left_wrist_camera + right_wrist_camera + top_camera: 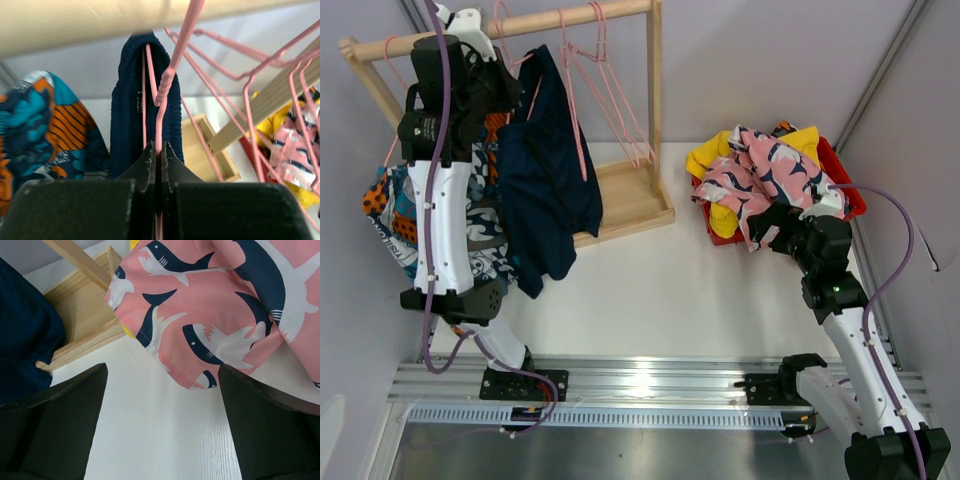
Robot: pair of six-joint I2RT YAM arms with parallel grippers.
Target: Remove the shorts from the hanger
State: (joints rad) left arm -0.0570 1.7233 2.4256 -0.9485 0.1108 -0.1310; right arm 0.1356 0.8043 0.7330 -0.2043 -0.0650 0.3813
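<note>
The left gripper's fingers (145, 172) are pressed together on a thin pink hanger wire (165, 85) that rises between them toward the wooden rail (520, 22). Just behind that wire hang the navy shorts (132, 110), folded over another pink wire under the rail; the views do not settle whether both wires belong to one hanger. To the left of the navy pair, touching it, hang the blue-orange patterned shorts (388, 205), largely hidden in the top view by the left arm's white forearm, which stands in front of them. To the right on the rail hang the empty pink hangers (615, 95), at least two, their wires crossing so that an exact count is not possible. Below lies the rack's wooden base (635, 200). Well apart, at the right, a red bin (848, 185) holds the pink shark-print shorts (225, 305) piled on the yellow shorts (718, 160). The right gripper (160, 440) hovers over the white table (160, 405) beside the pink pair's hem, its fingers (65, 415) spread wide and holding nothing. That makes four shorts clearly in view: two on the rack, two in the bin.
</note>
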